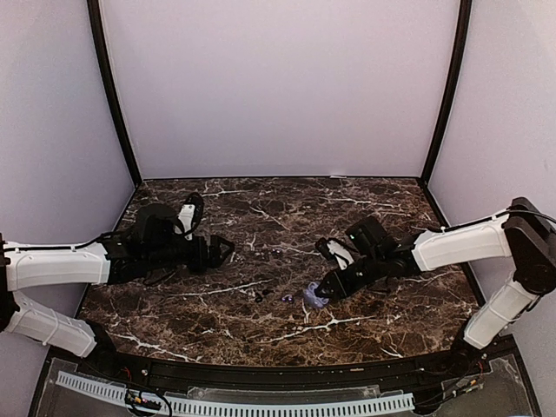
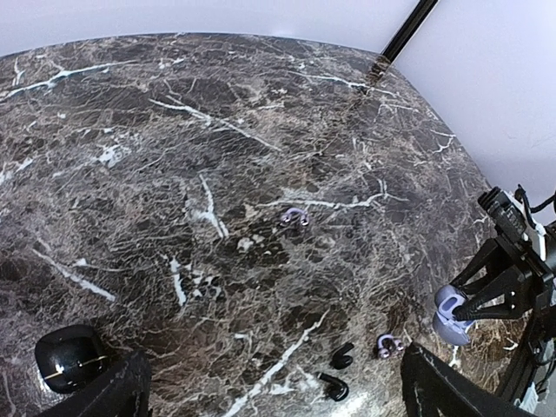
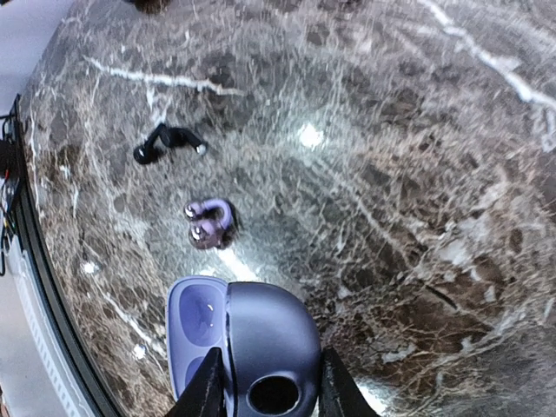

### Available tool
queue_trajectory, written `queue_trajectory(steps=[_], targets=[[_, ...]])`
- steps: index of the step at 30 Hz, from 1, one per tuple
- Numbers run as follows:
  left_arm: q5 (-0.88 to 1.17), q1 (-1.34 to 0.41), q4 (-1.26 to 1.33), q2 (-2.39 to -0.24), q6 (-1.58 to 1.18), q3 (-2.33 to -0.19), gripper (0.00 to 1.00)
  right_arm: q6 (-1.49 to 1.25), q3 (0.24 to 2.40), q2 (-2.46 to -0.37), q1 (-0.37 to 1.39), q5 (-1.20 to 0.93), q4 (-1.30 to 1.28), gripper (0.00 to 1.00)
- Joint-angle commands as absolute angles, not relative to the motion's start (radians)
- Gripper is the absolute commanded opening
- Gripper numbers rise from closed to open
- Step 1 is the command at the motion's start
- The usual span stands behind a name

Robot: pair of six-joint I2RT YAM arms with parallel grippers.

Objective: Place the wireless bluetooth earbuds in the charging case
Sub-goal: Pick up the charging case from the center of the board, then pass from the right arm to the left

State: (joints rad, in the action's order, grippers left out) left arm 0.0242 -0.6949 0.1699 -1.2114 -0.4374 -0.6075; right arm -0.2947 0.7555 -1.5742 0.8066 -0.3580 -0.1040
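Observation:
My right gripper (image 3: 265, 393) is shut on the pale purple charging case (image 3: 265, 334), one finger against each side; its lid (image 3: 195, 314) stands open to the left. The top view shows that case (image 1: 313, 296) low over the marble at centre right. A pale purple earbud (image 3: 208, 222) lies just beyond the case, and a dark earbud (image 3: 165, 142) lies farther off. In the left wrist view I see two purple earbuds (image 2: 295, 215) (image 2: 388, 346) and two dark earbuds (image 2: 342, 354) (image 2: 334, 387) on the table. My left gripper (image 2: 274, 408) hangs open above them, holding nothing.
A glossy black case (image 2: 69, 356) sits beside my left gripper's left finger (image 2: 109, 391). The marble tabletop (image 1: 278, 217) is walled by pale panels with black corner posts (image 1: 443, 95). A cable rail (image 1: 261, 401) runs along the near edge.

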Motion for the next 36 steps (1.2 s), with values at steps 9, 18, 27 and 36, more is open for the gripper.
queue_trajectory(steps=[9,18,27,36], targets=[[-0.022,-0.91,0.349,-1.246,-0.525,-0.719,0.91,-0.461,0.831,-1.355,0.819,0.015,0.135,0.21],[-0.078,-1.068,0.457,-1.474,-0.591,-0.891,0.83,-0.493,0.818,-1.279,0.856,0.164,0.196,0.18],[-0.076,-1.097,0.502,-1.633,-0.64,-1.026,0.71,-0.497,0.773,-1.218,0.902,0.217,0.217,0.18],[-0.089,-1.097,0.515,-1.68,-0.677,-1.079,0.52,-0.495,0.759,-1.217,0.96,0.286,0.226,0.17]])
